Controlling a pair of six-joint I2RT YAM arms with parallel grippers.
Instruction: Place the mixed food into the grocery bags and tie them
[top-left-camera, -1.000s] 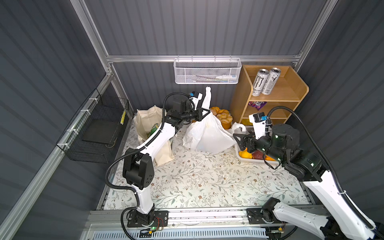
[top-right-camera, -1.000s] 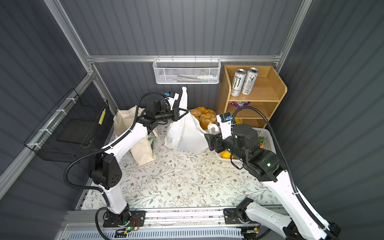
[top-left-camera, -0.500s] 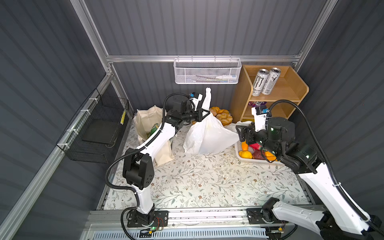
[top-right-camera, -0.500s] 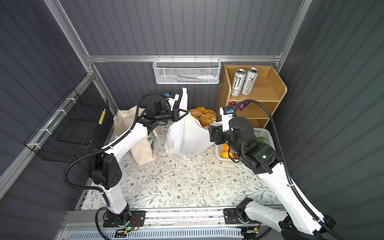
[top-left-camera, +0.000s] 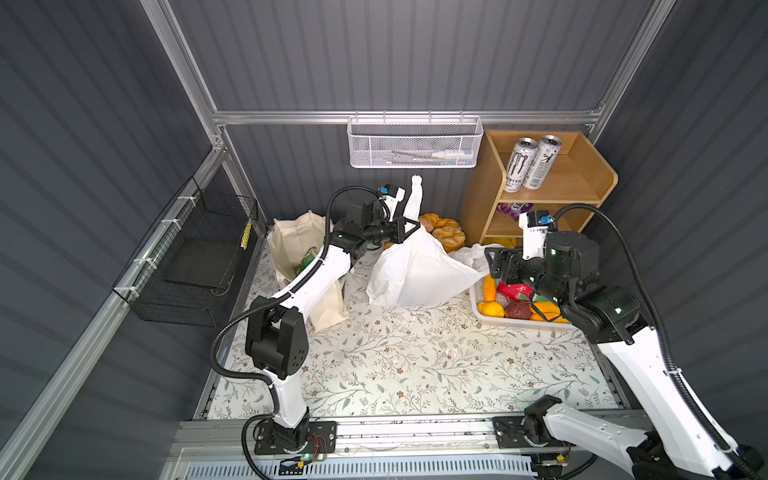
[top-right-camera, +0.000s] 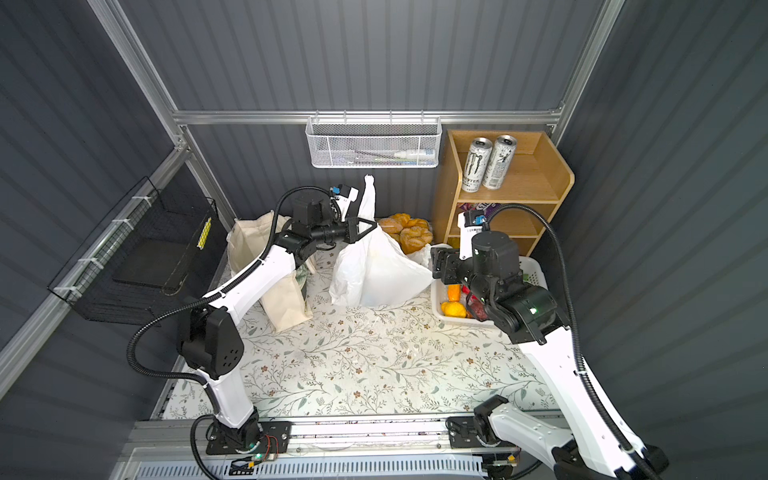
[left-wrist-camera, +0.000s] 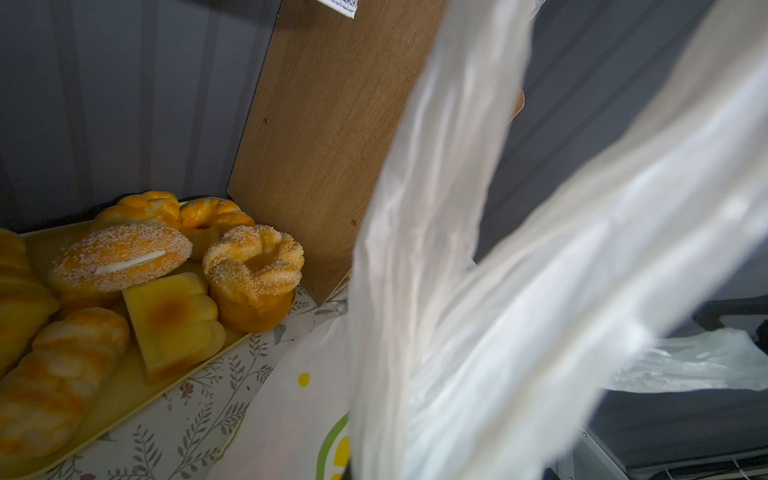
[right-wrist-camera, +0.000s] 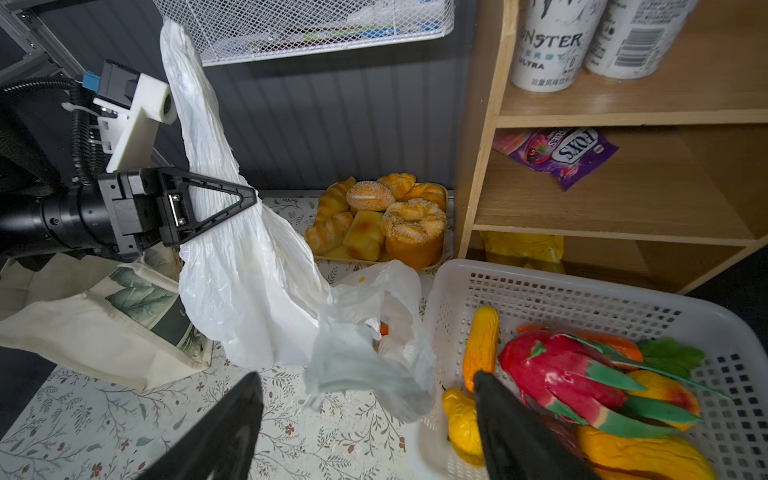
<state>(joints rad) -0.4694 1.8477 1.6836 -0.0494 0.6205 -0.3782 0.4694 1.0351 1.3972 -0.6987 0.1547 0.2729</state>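
The white plastic grocery bag (top-left-camera: 415, 272) (top-right-camera: 374, 272) stands mid-table. One of its handles is pulled up and back, and my left gripper (top-left-camera: 411, 227) (top-right-camera: 368, 227) (right-wrist-camera: 249, 199) is shut on that handle (left-wrist-camera: 457, 249). The bag's other handle (right-wrist-camera: 365, 353) hangs loose beside the white basket (top-left-camera: 476, 301) (right-wrist-camera: 540, 272). My right gripper (top-left-camera: 494, 262) (top-right-camera: 438, 262) (right-wrist-camera: 365, 376) is open just in front of this loose handle and holds nothing. Toy produce lies in the basket: a red dragon fruit (right-wrist-camera: 552, 374) and yellow pieces (right-wrist-camera: 482, 345). The cream canvas tote (top-left-camera: 299, 249) (right-wrist-camera: 83, 332) stands at the left with a green packet (top-left-camera: 309, 259) inside.
A tray of bread rolls (top-left-camera: 442, 230) (right-wrist-camera: 374, 220) sits behind the bag. The wooden shelf (top-left-camera: 557, 187) holds two cans (top-left-camera: 528, 164) and a purple packet (right-wrist-camera: 557, 151), with a yellow packet (right-wrist-camera: 523, 245) below. A mesh basket (top-left-camera: 415, 143) hangs on the back wall and a black wire basket (top-left-camera: 195, 257) on the left wall.
My right gripper has lifted and moved back along the basket's left side toward the bag's loose handle. The left arm has held still with the handle.
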